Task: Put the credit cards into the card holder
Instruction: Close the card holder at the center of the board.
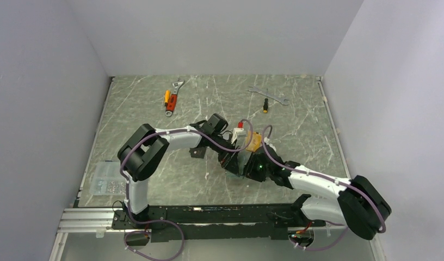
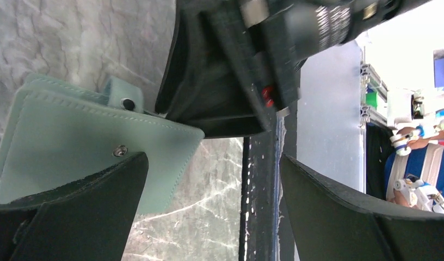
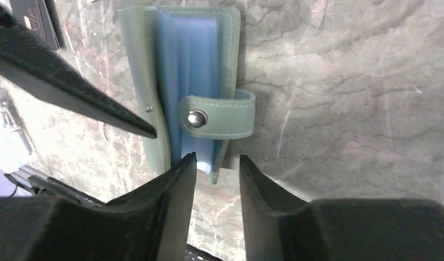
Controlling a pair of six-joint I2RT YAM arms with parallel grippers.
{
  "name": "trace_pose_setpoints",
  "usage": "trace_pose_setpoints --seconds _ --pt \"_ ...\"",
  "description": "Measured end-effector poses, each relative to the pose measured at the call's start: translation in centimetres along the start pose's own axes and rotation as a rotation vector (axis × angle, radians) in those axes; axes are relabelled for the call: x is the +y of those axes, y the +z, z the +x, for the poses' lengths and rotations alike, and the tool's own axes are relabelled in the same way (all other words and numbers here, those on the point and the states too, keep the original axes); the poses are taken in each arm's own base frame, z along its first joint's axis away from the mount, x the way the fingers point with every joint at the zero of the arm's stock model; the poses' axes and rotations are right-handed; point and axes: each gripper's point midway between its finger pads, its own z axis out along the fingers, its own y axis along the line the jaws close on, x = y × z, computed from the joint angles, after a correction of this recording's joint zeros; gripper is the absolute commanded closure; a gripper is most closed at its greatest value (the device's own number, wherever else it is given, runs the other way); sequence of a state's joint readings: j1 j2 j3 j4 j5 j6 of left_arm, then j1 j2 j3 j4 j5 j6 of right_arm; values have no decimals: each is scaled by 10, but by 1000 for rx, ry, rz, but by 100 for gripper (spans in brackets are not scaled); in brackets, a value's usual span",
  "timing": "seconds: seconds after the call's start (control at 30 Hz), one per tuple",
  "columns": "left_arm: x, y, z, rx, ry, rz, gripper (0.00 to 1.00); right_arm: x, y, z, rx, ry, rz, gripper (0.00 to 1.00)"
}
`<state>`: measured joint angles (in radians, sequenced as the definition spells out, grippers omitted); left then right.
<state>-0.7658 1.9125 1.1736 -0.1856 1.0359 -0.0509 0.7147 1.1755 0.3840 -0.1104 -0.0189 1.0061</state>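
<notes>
**Both pairs of fingers at the open card holder, mid-tabletop**

Right fingers (image 3: 176,190) fill the bottom of their own wrist view, dark and only narrowly parted. The near end of the card holder (image 3: 135,65) sits between their tips. A sliver of tabletop (image 3: 345,109) shows between the holder's edge and one fingertip, so they straddle it and do not visibly pinch it.

The holder lies unfolded on the marbled surface, its pale blue pocket facing up. Its snap tab (image 3: 220,117) is folded across one side.

Left fingers (image 2: 84,201) are spread wide. One rests over the holder's sage-green cover beside a metal stud, and the other is well clear of it. From the right wrist, that finger appears as a dark blade whose tip meets the cover's edge.

A black card (image 3: 35,22) lies on the tabletop just beyond the holder. From above, an orange-gold card (image 1: 254,143) shows beside the two wrists, which meet near the middle.

Toward the far edge lie an orange-handled adjustable wrench (image 1: 172,98), a silver wrench (image 1: 269,95) and a small screwdriver (image 1: 265,106). A clear box (image 1: 105,179) sits at the left edge.
</notes>
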Motion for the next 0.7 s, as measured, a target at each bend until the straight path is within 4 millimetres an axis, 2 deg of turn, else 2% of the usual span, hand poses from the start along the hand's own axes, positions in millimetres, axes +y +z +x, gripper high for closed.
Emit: trace_pose_setpoints --seconds 0.07,0.17,0.3,0.37,0.5,0.7 --pt "4 1 7 19 3 -2 1 -1 -5 -2 -22 -3 -11 46" --pt "6 2 12 35 25 -7 1 -6 -14 -4 -61 -4 -27 43" --pt "8 5 25 66 56 -18 1 -17 -24 -4 -104 -3 -21 52" --pt "7 6 28 71 70 -13 0 -24 -26 -5 -117 0 -2 53" --pt "4 3 32 87 82 -10 1 -28 -24 -7 -125 0 21 46" --pt "-5 -2 43 130 71 20 1 -21 -22 -15 -132 -42 36 37"
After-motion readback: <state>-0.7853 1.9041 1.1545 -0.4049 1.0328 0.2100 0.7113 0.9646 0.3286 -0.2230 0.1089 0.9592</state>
